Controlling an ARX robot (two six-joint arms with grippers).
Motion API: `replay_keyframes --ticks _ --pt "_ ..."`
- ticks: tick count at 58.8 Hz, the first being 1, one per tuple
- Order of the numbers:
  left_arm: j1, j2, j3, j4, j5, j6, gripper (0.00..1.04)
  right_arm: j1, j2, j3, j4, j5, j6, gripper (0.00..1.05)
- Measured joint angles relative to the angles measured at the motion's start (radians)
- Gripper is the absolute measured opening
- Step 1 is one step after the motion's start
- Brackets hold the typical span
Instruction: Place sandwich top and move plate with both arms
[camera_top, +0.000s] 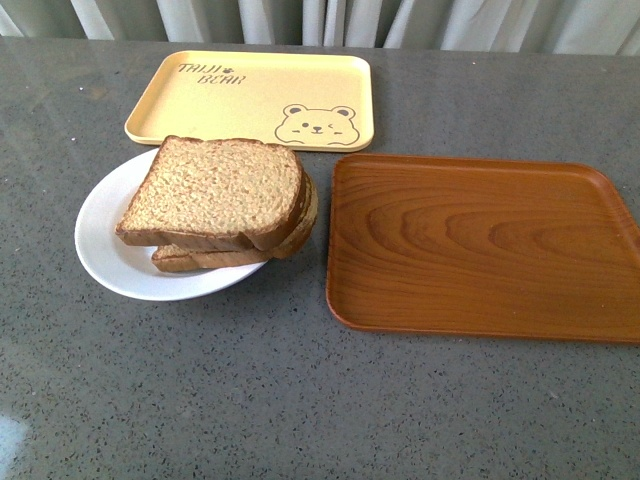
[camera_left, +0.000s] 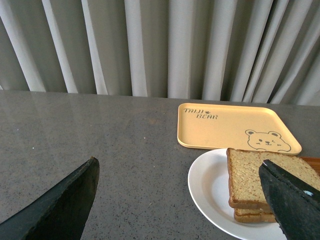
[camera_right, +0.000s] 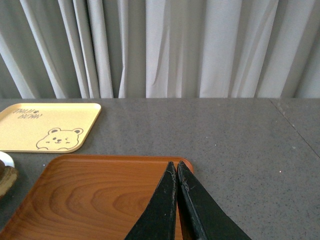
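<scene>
Sandwich top (camera_top: 215, 190) lies on plate (camera_top: 105, 235), capping stack, slightly askew; I judge placement done. Slice squarish, brown, speckled face, darker crust. My left hand (camera_left: 177, 165) near plate, spread wide, empty, likely readied for rim. My right hand (camera_right: 176, 165) pinched closed, empty, above wooden tray (camera_top: 480, 245) beside plate.

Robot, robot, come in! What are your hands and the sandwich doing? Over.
Left gripper open, empty. Right gripper shut, empty. Sandwich top in place, stacked on plate. Wooden tray close beside plate.
</scene>
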Motion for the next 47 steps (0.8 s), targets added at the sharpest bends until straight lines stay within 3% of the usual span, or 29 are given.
replay_keyframes --ticks 47 --pt "0.0 0.0 0.0 0.0 0.0 0.0 0.96 0.0 -0.272 0.0 -0.272 0.0 0.0 0.02"
